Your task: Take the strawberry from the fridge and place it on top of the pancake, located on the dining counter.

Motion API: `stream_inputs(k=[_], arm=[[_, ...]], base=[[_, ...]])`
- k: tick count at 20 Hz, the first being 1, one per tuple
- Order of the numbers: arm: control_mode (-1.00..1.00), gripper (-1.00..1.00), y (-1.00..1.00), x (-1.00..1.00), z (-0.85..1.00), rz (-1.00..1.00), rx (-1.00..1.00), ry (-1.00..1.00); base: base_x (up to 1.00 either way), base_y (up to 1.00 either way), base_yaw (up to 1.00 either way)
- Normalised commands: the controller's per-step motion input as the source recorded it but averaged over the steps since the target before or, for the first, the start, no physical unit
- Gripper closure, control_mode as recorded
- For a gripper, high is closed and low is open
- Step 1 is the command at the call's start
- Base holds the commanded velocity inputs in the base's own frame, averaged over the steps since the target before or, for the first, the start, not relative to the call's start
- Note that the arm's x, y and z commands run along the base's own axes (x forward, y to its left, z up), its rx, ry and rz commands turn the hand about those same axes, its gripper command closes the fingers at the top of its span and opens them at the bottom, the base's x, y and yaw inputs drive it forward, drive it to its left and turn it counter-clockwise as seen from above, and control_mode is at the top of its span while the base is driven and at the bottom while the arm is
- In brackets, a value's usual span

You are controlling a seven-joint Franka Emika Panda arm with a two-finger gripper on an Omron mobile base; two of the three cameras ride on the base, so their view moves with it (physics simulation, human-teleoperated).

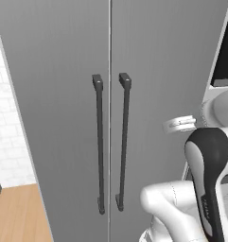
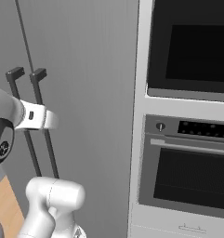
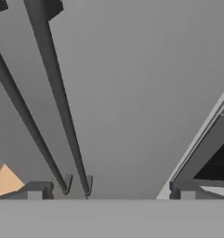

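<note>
Between the two finger tips at the bottom of the hand view, your gripper [image 3: 111,191] stood spread wide and held nothing. Ahead of it, apart, rose the fridge [image 1: 58,94], both doors shut, its left-hand handle nearest your left finger tip and the right-hand handle just beside that. You could judge the task barely begun: the door unopened, the strawberry presumably shut away inside, the carry to the pancake all left. Beside the fridge's right edge sat the black oven [image 2: 192,51].
</note>
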Motion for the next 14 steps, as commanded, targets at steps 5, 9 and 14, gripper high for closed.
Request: stream_inputs(k=[5, 9, 14], arm=[[1.0, -1.0, 0.0, 0.0, 0.0, 0.0, 0.0, 0.0], [1.0, -1.0, 0.0, 0.0, 0.0, 0.0, 0.0, 0.0], [1.0, -1.0, 0.0, 0.0, 0.0, 0.0, 0.0, 0.0]], base=[[-0.14, 0.59, 0.0], [-0.43, 0.23, 0.0], [-0.67, 0.0, 0.0]])
